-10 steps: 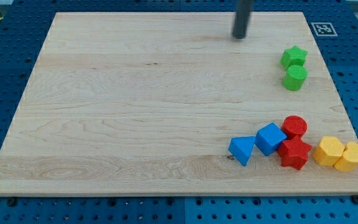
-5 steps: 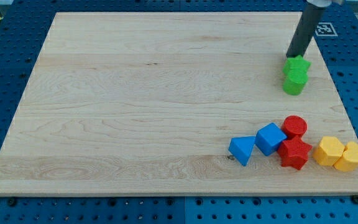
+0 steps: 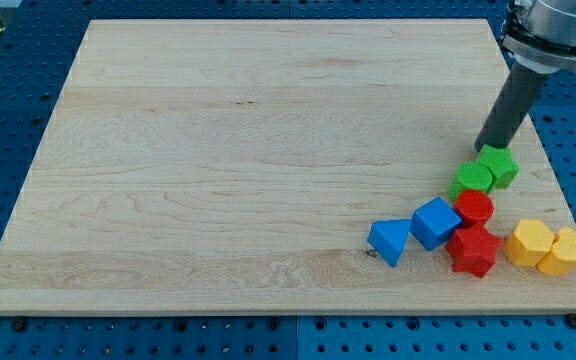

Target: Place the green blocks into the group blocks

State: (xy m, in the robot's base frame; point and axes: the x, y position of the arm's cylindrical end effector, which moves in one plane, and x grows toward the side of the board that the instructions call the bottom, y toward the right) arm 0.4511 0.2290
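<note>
Sitting at the view's right, a little below mid-height of the table [image 3: 218,150], the two green blocks touch each other: a green star block [image 3: 499,164] with a faceted, notched outline, and just to its lower left a green cylinder block [image 3: 474,179] with a round flat top. Both are the same bright, plain green with no markings. My tip [image 3: 486,148] rests just above the green star block, at its upper-left edge and apparently touching it, with the dark rod rising toward the view's upper right. The arm carries no jaws, only this rod, so nothing is spread or pinched.

Directly below the green cylinder block, and touching it, is a red cylinder block [image 3: 474,208], which opens the group. Below that lies a red star block [image 3: 473,248]. To their left, a blue cube block [image 3: 435,222] leans against the red ones, and further left a blue wedge-like block [image 3: 390,240] touches the cube's corner. At the view's right of the red star block, two yellow blocks sit side by side near the table's edge: a yellow hexagonal block [image 3: 529,242] and a yellow rounded block [image 3: 566,251].

No writing or brand can be read on any block or on the pale wooden table.
</note>
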